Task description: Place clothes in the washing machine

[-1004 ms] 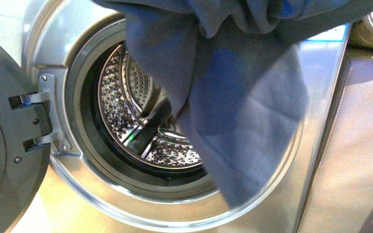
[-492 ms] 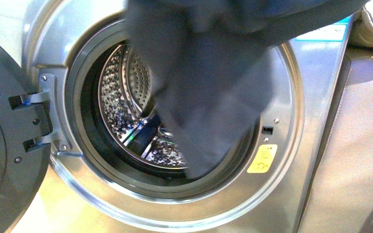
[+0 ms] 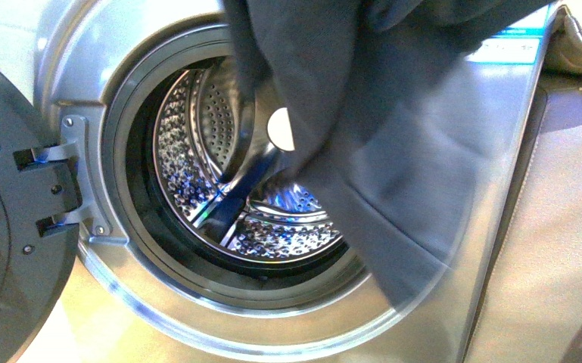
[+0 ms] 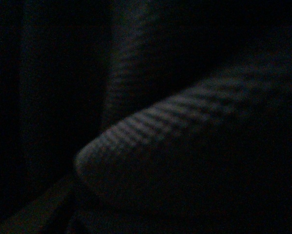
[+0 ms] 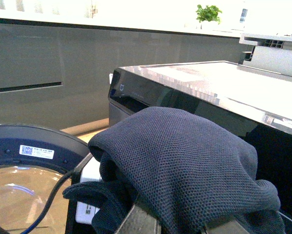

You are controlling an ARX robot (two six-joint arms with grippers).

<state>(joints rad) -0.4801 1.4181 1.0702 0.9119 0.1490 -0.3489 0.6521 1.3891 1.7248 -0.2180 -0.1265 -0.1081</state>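
Mid-transfer, by the look of it. Dark navy-blue ribbed garment (image 3: pixel 401 151) hanging from above across the right side of the port of the silver-grey front-loading washing machine (image 3: pixel 76 45), lower corner in front of the rim, not yet in the perforated steel drum (image 3: pixel 197 128). Dark round door (image 3: pixel 0 227) swung wide. Right gripper (image 5: pixel 181 223) buried under bunched cloth, seemingly clamped on a fold. Left gripper: cannot tell, wrist view dark. Next, probably: carry the cloth inward past the rim, then let go.
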